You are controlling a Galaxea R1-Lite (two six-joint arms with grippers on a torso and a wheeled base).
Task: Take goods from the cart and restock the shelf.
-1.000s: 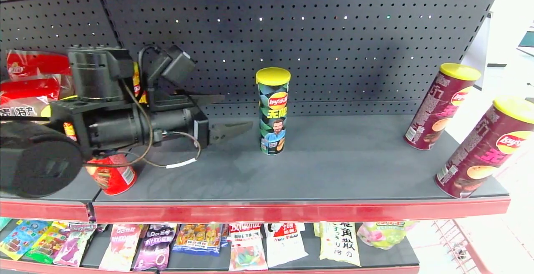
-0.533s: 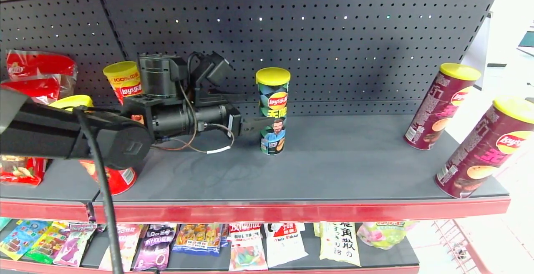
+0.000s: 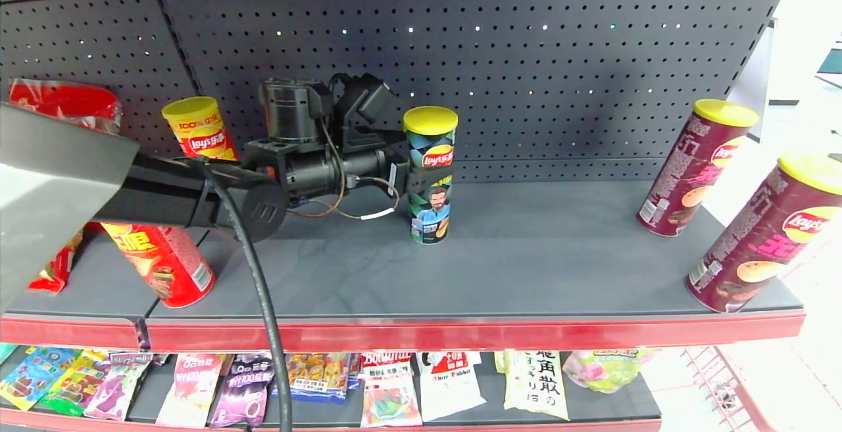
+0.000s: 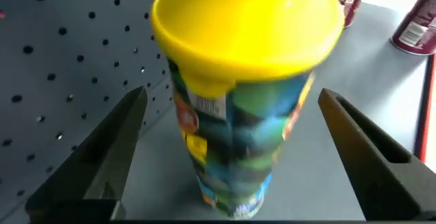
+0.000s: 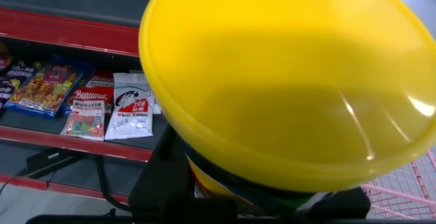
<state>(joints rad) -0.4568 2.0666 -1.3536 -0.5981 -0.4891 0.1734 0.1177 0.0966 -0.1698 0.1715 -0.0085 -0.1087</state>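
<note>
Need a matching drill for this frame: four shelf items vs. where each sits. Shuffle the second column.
Things:
1. green can
2. red can
3. maroon cans
4. snack bags

Places:
A. on the lower shelf
B. right end of the upper shelf
C. between the open fingers of the left gripper
D. front left of the upper shelf

Pairs: 1-C; 2-D; 3-B; 4-A

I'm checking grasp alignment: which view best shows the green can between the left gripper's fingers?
Left wrist view: the green can stands upright between the left gripper's open fingers, gaps on both sides. Head view shows the can whole on the shelf, but not those gaps. Right wrist view shows a different can.
</note>
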